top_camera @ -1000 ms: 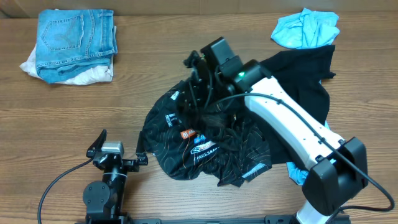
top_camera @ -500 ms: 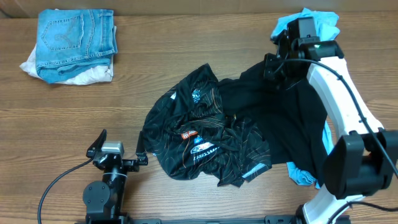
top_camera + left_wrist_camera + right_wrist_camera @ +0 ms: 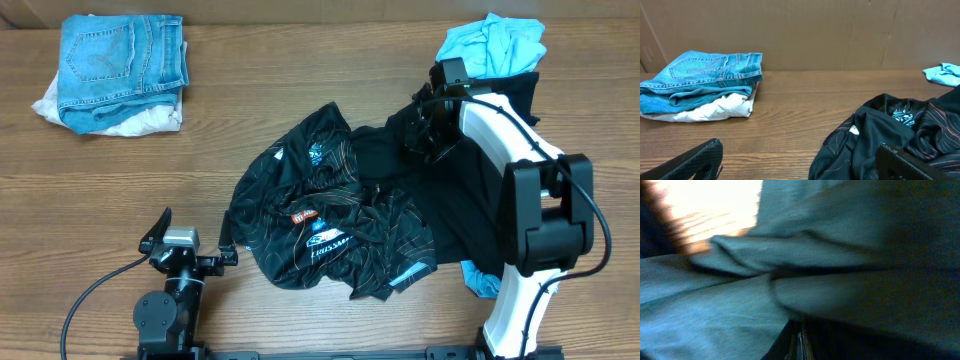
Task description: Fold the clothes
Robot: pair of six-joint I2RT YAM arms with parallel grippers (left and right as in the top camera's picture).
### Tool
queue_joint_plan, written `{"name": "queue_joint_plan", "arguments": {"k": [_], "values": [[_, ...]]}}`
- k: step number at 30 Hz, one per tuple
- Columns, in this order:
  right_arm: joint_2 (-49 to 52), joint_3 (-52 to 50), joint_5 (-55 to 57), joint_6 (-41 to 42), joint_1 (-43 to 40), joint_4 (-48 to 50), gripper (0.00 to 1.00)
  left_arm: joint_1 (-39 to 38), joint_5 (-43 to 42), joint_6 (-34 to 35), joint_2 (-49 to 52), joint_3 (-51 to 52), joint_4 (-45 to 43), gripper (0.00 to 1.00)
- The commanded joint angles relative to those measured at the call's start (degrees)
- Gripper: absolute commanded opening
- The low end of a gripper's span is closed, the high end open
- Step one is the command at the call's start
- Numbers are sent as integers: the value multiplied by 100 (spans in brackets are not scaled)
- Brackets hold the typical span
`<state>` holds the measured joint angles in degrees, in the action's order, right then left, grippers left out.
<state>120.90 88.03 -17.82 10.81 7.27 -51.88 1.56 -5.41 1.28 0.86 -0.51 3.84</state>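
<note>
A black patterned shirt (image 3: pixel 320 235) lies crumpled at the table's middle; it also shows in the left wrist view (image 3: pixel 900 130). A plain black garment (image 3: pixel 470 190) lies spread to its right. My right gripper (image 3: pixel 425 135) is down on the upper part of that garment. In the right wrist view its fingers (image 3: pixel 800 342) look pressed together with dark cloth (image 3: pixel 865 295) filling the blurred frame. My left gripper (image 3: pixel 195 237) is open and empty at the front left, fingers wide apart (image 3: pixel 800 165), just left of the patterned shirt.
Folded jeans (image 3: pixel 120 55) sit on a white garment (image 3: pixel 150 120) at the back left, also in the left wrist view (image 3: pixel 705 75). A light blue garment (image 3: pixel 490 45) lies crumpled at the back right. Another blue cloth (image 3: pixel 480 280) shows by the right arm's base.
My right gripper swung from over the patterned shirt to the back right, then came back down and left onto the plain black garment. The left arm has not moved.
</note>
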Motion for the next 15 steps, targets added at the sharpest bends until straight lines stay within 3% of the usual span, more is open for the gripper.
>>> {"name": "queue_joint_plan", "arguments": {"k": [1,15], "values": [[111,-33,603,-42,-131,28,8,39,-39,-70,-61,24,7,100],[903,-35,846,-42,-1480,153,4,39,-39,-70,-61,24,7,100]]}}
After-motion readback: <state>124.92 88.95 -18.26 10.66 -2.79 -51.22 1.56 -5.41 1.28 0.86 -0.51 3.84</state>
